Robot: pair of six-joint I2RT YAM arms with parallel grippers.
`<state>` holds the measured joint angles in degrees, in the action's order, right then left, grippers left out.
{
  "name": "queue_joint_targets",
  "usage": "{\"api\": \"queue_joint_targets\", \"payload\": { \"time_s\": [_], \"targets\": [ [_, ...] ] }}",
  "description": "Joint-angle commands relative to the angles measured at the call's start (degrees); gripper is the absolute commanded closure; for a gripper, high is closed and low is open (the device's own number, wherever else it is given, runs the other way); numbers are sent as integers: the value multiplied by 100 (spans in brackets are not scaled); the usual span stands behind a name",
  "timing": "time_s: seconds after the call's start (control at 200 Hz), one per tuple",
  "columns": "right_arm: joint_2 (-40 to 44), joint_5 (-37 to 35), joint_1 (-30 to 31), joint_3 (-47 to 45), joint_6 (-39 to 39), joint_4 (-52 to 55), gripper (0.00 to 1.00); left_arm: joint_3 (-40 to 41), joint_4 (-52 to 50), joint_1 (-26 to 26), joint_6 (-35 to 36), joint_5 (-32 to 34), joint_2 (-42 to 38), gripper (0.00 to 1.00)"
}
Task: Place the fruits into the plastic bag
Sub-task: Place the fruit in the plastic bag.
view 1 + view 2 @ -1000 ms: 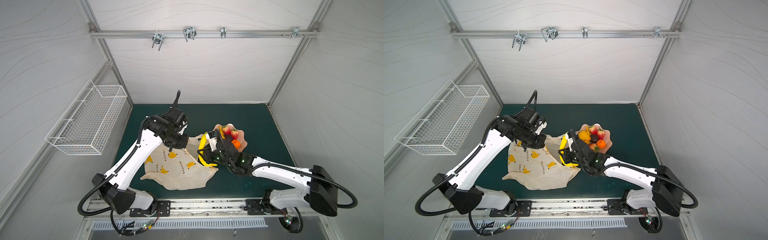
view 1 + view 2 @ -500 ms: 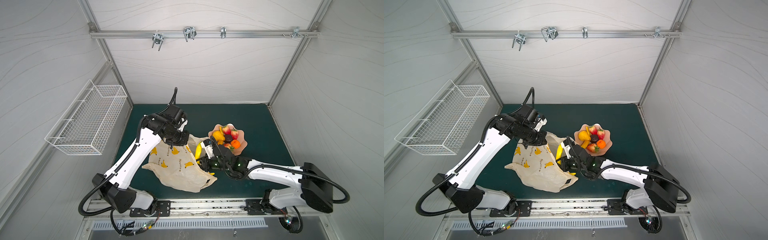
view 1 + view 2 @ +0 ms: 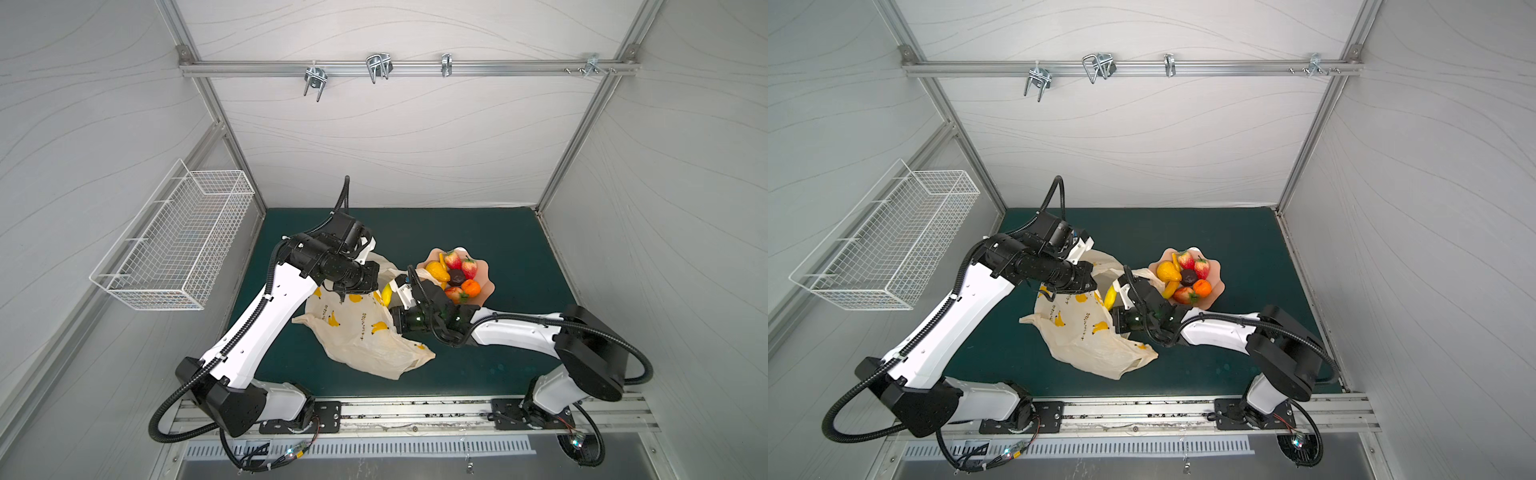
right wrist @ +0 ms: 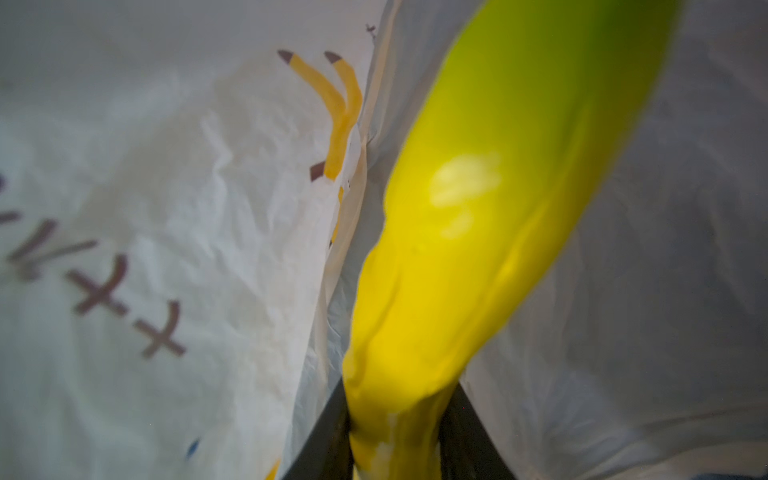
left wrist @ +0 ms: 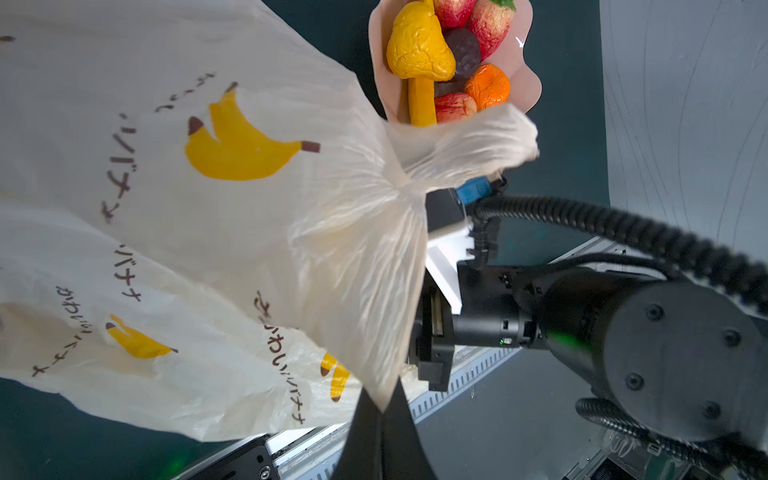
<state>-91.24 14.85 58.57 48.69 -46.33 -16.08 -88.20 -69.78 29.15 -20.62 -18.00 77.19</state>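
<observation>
Over green mat [image 3: 498, 232], banana [image 3: 386, 294] has moved into plastic bag [image 3: 361, 332] mouth.

White arms [image 3: 266, 320], black joints [image 3: 237, 409] (ribbed cables [image 5: 623, 226])

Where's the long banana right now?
In a top view, the banana is clamped in the right gripper at the bag mouth, between the left gripper and the dish.

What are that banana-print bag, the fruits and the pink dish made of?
The bag looks like thin plastic film: crinkly, faintly see-through, softly glossy. The fruits seem squashy foam or rubber, painted: their skins are wrinkled and dented. The dish looks like smooth matte plastic, though that is uncertain.
</observation>
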Motion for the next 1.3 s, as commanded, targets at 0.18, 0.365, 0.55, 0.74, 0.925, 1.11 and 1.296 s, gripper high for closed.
{"api": "queue_joint_targets", "payload": {
  "time_s": [0.18, 0.365, 0.55, 0.74, 0.925, 1.11, 1.296],
  "targets": [
    [-1271, 778, -73, 1235, -929, -387, 82, 137, 482, -15, -143, -520, 33, 100],
    [-1976, 1156, -40, 1935, -1571, -644, 79, 356, 667, -14, -44, -513, 68, 100],
    [-2345, 1471, 53, 2291, -1791, -513, 75, 427, 731, -15, 93, -419, 95, 100],
    [-2647, 1989, 211, 2505, -1995, -455, 74, 512, 754, -30, 380, -245, 104, 100],
    [-2806, 2551, 352, 2529, -2101, -366, 72, 617, 737, -58, 694, -10, 112, 100],
    [-2871, 2980, 372, 2341, -2465, -684, 69, 704, 985, -58, 926, 101, 147, 100],
    [-2887, 3136, 375, 2224, -2697, -760, 66, 678, 1455, -50, 880, -111, 157, 100]
  ]
}}
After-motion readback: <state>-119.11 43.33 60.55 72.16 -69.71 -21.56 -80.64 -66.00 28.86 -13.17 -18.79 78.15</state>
